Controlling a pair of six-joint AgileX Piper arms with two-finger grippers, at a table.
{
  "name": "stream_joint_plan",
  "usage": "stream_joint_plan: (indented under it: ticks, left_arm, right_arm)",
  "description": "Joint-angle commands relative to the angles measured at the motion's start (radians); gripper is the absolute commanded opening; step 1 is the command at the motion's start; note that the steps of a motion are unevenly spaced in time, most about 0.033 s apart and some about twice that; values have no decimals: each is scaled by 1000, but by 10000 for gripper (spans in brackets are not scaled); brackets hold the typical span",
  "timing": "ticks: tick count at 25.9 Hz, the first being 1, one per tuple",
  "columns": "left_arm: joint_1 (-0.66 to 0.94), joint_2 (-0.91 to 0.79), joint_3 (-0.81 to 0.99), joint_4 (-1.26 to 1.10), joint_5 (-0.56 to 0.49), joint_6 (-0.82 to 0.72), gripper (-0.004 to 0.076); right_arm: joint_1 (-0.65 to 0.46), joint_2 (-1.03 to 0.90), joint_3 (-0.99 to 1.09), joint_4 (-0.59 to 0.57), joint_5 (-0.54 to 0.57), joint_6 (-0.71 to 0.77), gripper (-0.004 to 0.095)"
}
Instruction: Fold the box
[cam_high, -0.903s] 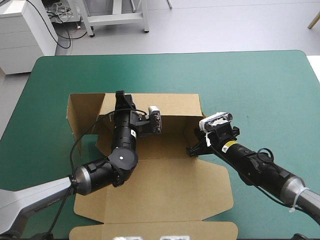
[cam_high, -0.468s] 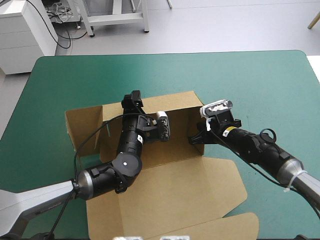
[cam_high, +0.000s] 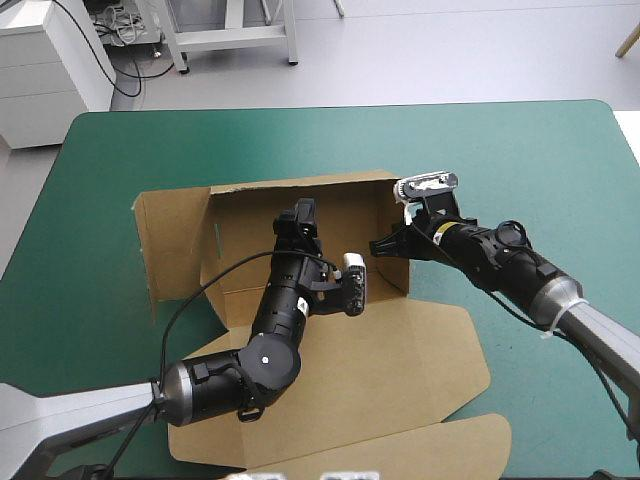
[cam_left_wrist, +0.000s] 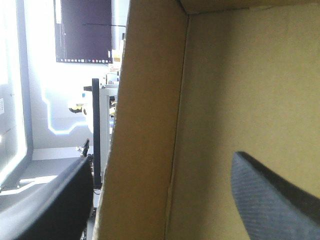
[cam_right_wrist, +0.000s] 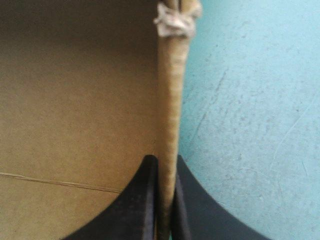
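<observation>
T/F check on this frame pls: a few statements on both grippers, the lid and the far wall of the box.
1. The right gripper has its jaws shut on a raised side wall of the box. True.
2. The left gripper has its jaws shut. False: they stand apart, with nothing between them.
3. The lid is folded over the tray. False: it lies flat, on the side of the box nearest the robot.
4. The far wall stands raised. True.
</observation>
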Motion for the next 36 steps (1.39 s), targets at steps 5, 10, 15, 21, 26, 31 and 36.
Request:
stream_joint_plan:
  ticks: [5, 10, 15, 21, 26, 31, 36]
  left_arm:
    - [-25, -36, -28, 34, 27, 31, 547]
    - [-25, -36, -44, 22, 14, 38, 547]
    - [-25, -36, -65, -2, -8, 44, 547]
    - [-21, -36, -66, -22, -60, 44, 547]
    - [-19, -36, -68, -141, -74, 238, 178]
    - [73, -36, -195, -533, -157, 513, 7]
    - [387, -36, -533, -1346, -36, 1008, 7]
  right_arm:
    - [-10, 43, -170, -318, 172, 241, -1]
    - [-16, 103, -300, -464, 281, 333, -1]
    - [-69, 168, -431, -454, 368, 315, 0]
    - [-91, 227, -527, -429, 463, 241, -2]
    - [-91, 238, -537, -408, 465, 235, -2]
    - [-91, 238, -537, -404, 474, 235, -2]
    - [-91, 238, -537, -403, 476, 235, -2]
